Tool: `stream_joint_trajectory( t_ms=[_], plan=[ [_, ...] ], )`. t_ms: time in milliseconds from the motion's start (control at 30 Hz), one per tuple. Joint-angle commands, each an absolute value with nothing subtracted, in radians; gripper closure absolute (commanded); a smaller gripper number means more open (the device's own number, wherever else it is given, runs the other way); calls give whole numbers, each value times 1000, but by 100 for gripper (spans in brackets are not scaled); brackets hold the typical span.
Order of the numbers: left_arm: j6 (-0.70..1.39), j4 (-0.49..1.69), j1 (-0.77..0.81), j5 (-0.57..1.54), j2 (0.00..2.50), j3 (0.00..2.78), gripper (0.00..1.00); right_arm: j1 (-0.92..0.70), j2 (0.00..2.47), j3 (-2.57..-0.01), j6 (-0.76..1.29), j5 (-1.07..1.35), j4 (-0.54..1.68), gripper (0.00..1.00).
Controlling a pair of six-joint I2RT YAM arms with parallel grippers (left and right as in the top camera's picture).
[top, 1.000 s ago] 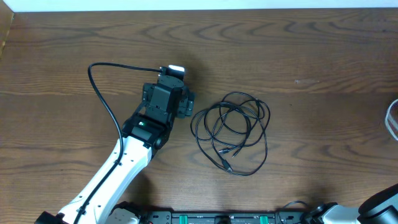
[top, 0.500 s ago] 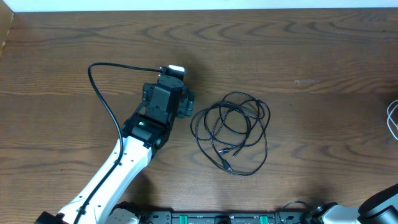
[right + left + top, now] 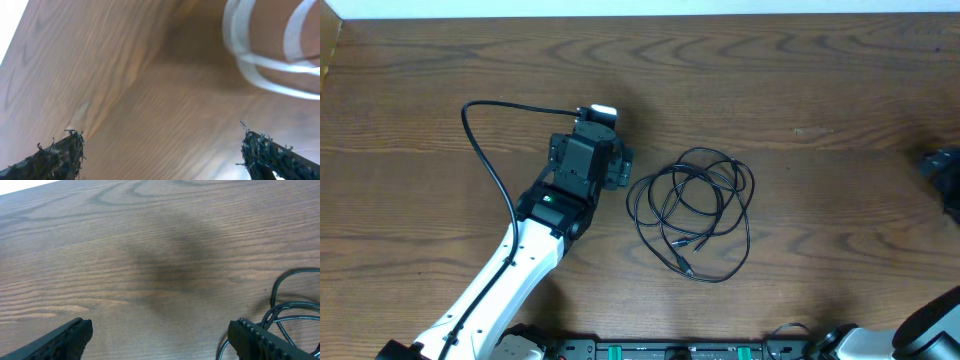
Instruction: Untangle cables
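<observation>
Wood table (image 3: pixel 840 80) fills the overhead view. Its far edge meets a white strip (image 3: pixel 640 8) along the top, the L edge shows at the top-L corner, and the near edge carries a black rail (image 3: pixel 650 351) w/ green bits. Plenty of bare wood: the whole far band, the L third, and the stretch btwn the coil and the R side. L arm (image 3: pixel 510 270), white w/ a black wrist, slants up from bottom L; its thick black lead (image 3: pixel 480 150) arcs out to the L and back to the wrist. L gripper (image 3: pixel 162 335) hangs over bare wood L of centre, jaws wide apart, only grain and a soft shadow btwn them. Black cable (image 3: pixel 695 205) lies flat just R of that gripper, near table centre, in several loose overlapping loops w/ plug ends at the coil's lower L; overhead shows a gap btwn coil and gripper. In the L wrist view the loops curl in at the R edge, close by the finger (image 3: pixel 260 337) on that side. R gripper (image 3: pixel 162 152) is only a dark blur at the R edge overhead, well apart from the black coil. Its wrist view shows the jaws spread wide over bare wood; white cable (image 3: pixel 260 60), blurred, loops at top R there, beyond the fingers, not in them
</observation>
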State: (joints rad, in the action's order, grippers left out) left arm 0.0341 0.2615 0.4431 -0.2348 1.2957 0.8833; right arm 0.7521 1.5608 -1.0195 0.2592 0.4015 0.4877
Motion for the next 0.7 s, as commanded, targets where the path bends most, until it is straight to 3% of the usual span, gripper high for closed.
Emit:
stream_joint_trajectory(
  t_ms=[0, 667],
  plan=[
    [51, 262, 440, -244, 1287, 894, 9, 664, 1567, -1035, 260, 392, 515, 1],
    [51, 262, 440, -244, 1287, 894, 9, 288, 1567, -1034, 253, 414, 620, 1]
  ],
)
